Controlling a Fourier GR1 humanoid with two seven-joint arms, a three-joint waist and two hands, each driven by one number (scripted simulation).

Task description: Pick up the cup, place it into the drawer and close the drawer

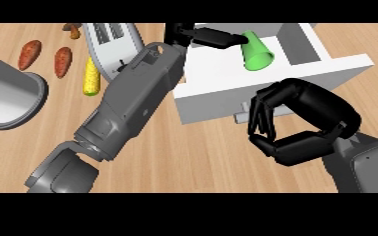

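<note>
The green cup (257,51) sat in the upper middle-right of the frame, over the white drawer (221,87), which stood pulled open toward the lower part of the frame. The left hand (210,36) reached in from the lower left along its long grey forearm, and its black fingers lay against the cup's narrow upper end; they appeared to pinch it, though the contact itself was partly hidden, so that reading is a hedge. The cup lay just to the right of that hand, with its long axis tilted: narrow end up and left at the fingers, wide mouth down and right toward the drawer's right wall.

The cup was a plain bright green cone-like shape, wider at the rim, with no handle in view. Whether it hung above the drawer's floor or already touched it could not be told from this steep angle.

The right hand (295,125) was in the lower right of the frame, just below the drawer's front panel, its fingers curled with nothing in them. It was the nearer hand to the drawer's front, so closing would likely fall to it once the cup was released.

On the tabletop (214,150) at upper left lay a toaster (111,42), a corn cob (91,77) and two sweet potatoes (46,58); a grey pot (16,97) showed at the left edge.
</note>
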